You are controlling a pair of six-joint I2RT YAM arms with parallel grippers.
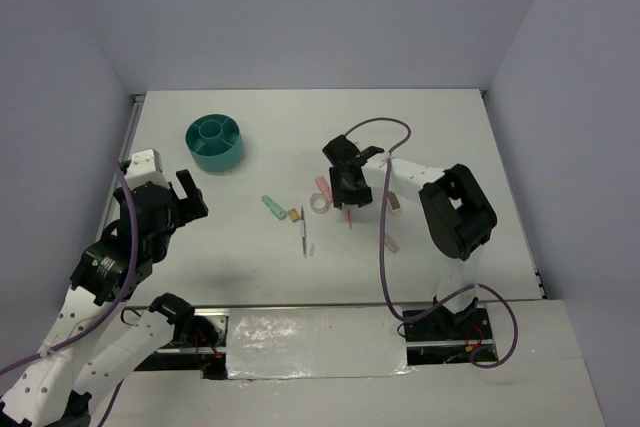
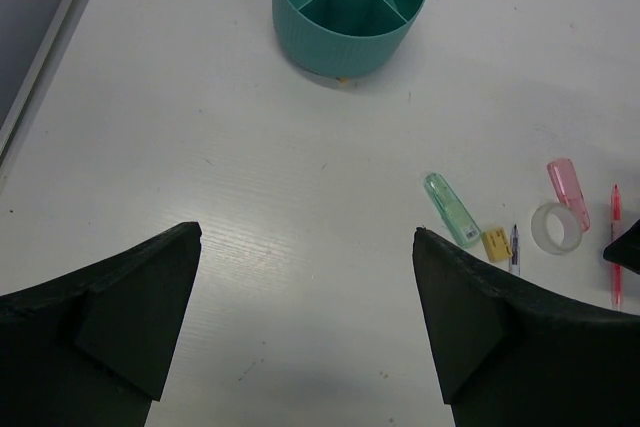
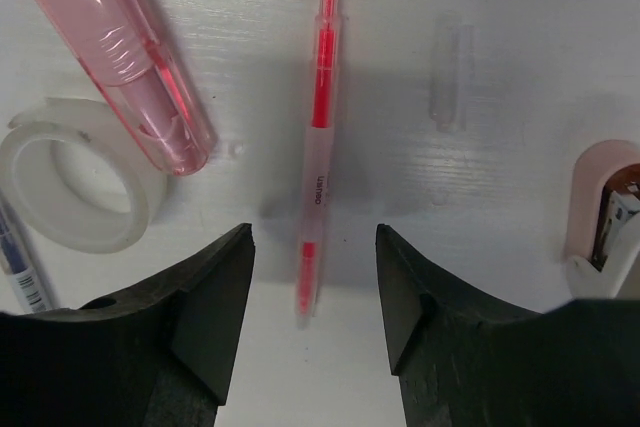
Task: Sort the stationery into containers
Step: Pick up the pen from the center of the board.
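On a white table [image 1: 440,137], a round teal desk organizer [image 1: 215,159] stands far left. The left gripper [image 2: 307,232] hovers near it, jaws spread wide, holding nothing. Near the middle, the right gripper [image 3: 314,237] points down, its jaws apart around a red pen [image 3: 322,97] lying flat, with a gap on each side. Left of that pen lie a white tape ring [image 3: 148,187], a pink block [image 3: 120,57], a mint-green block [image 2: 452,209], a second thin pen [image 2: 514,247] and a small yellow piece [image 2: 496,244].

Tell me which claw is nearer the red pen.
Right. The right claw straddles the red pen; the left claw hangs far off, near the teal organizer.
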